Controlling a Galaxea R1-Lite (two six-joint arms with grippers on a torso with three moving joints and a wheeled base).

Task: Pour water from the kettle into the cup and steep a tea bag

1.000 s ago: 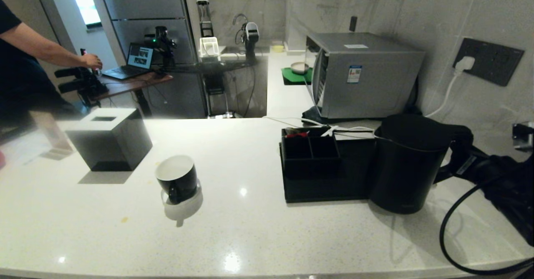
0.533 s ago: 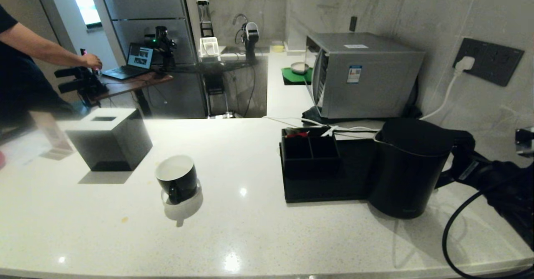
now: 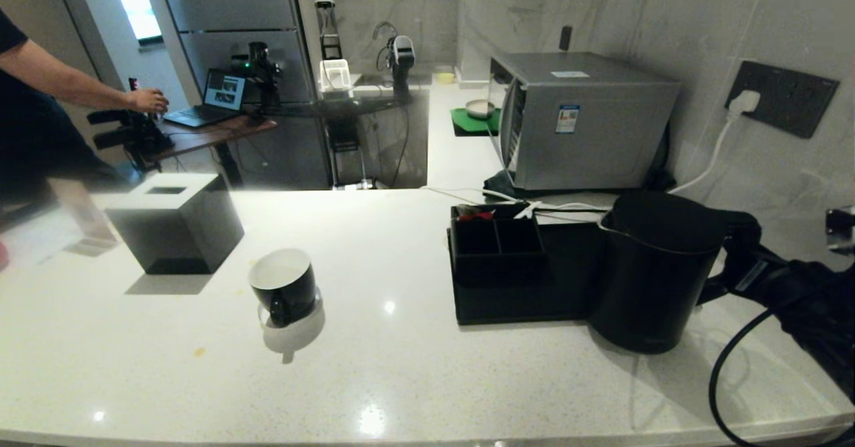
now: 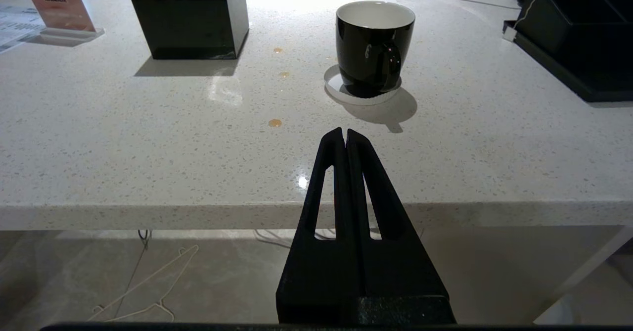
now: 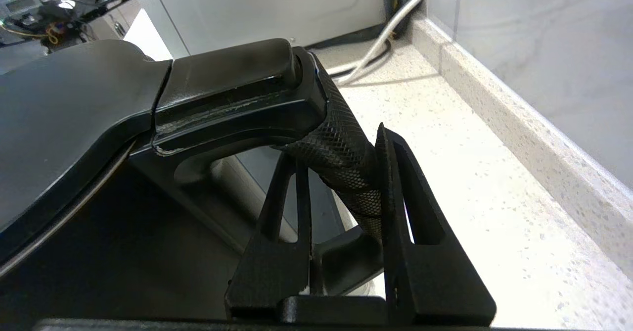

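The kettle (image 3: 651, 273) stands at the right of the counter (image 3: 401, 367), touching or just beside the black organizer (image 3: 514, 266) on its left; its base is dark against its own shadow, so whether it rests on the counter is hard to tell. The right gripper (image 5: 341, 158) comes in from the right edge of the head view, mostly cut off there, with its jaws clamped on the knurled handle (image 5: 346, 167), one finger on each side. The spout cannot be made out. The cup (image 3: 284, 285) sits well apart to the left on a white coaster (image 4: 346, 91), upright, its inside partly hidden by the rim. The left gripper (image 4: 344, 135) shows only in its wrist view, jaws pressed together and empty, at the counter's near edge and pointing toward the cup. A tissue box (image 3: 177, 220) stands behind the cup. A person's arm (image 3: 73, 86), cut off at the left edge, reaches toward a far table.
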